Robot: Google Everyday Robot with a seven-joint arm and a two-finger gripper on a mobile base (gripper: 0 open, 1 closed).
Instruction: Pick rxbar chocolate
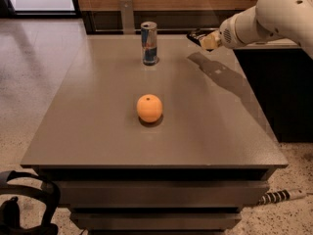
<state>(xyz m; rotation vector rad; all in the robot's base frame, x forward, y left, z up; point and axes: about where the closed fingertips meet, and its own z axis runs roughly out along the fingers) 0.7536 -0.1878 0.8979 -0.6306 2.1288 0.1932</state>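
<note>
The rxbar chocolate is a small dark bar. It is held in my gripper above the far right part of the table, and its shadow lies on the tabletop below. Only the bar's left end shows past the fingers. The white arm reaches in from the upper right.
A blue-silver drink can stands upright at the far middle of the table. An orange fruit sits near the table's centre. A dark counter stands to the right. A cable lies on the floor at lower right.
</note>
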